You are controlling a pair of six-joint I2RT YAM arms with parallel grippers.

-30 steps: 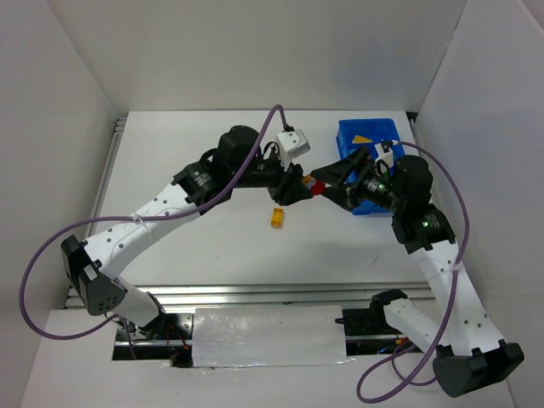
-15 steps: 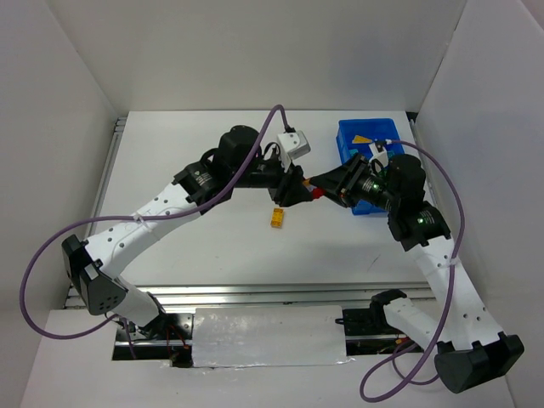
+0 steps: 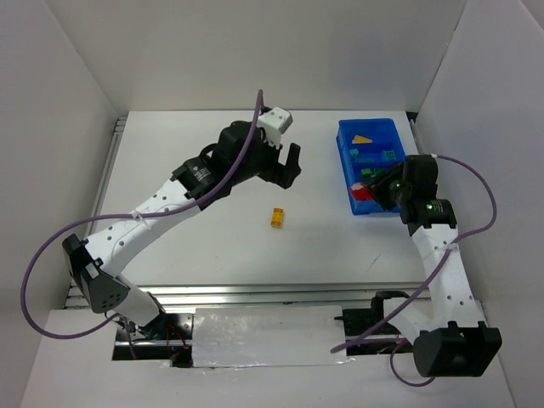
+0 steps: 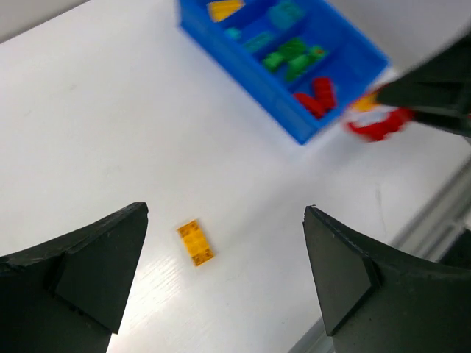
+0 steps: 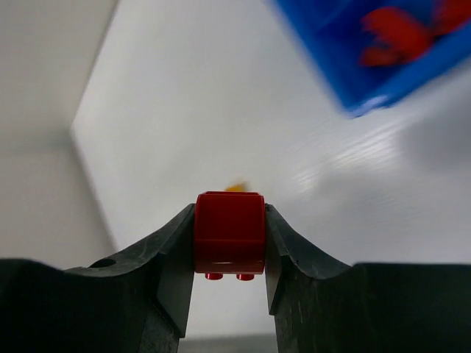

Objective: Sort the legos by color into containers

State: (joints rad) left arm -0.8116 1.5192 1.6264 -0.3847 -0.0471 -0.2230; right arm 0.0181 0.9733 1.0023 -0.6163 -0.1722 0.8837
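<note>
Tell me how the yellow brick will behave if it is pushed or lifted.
The yellow brick is boxy and lies flat on the table, so it will probably slide, not roll. It looks like hard plastic: likely stiff and light. The right gripper pinches a similar red brick squarely, so a grip should hold.

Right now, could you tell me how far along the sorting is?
Done: several coloured bricks lie in the bright-blue divided plastic bin. In hand: the right tool grips a small red plastic brick near it. Left: one yellow plastic brick on the table; left tool open.
</note>
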